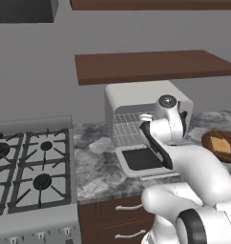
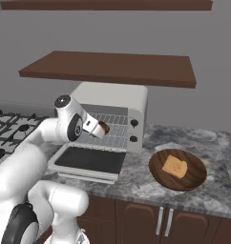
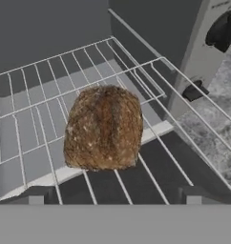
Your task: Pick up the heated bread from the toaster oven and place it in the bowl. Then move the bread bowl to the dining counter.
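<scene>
Toaster oven point(image 2: 118, 107): pale, boxy, stood on the marbled counter point(image 2: 217, 190) beneath a brown shelf point(image 2: 112, 68). Its door point(image 2: 89, 162) lay dropped flat toward the front, dark glass facing up.

Wire rack point(image 3: 50, 86): inside the oven, slid partly out over the door.

Bread point(image 3: 104, 127): a dark, crusty brown roll, sat on the rack near its middle, upright and apart from the oven walls.

Gripper point(image 2: 102, 128): at the oven mouth, above the open door, aimed at the bread. Jaws spread wide, one dark tip low at each side of the hand view, with the bread ahead between them; contact was hard to judge, though nothing looked pinched.

Bowl point(image 2: 178, 170): wide, shallow, dark wood, rested on the counter right of the oven, well clear of the door. A pale toast-like slice point(image 2: 175, 167) lay in its middle.

Stove point(image 1: 26, 167): gas burners, left of the counter.

Cabinet fronts point(image 2: 151, 221): brown, below the counter.
</scene>
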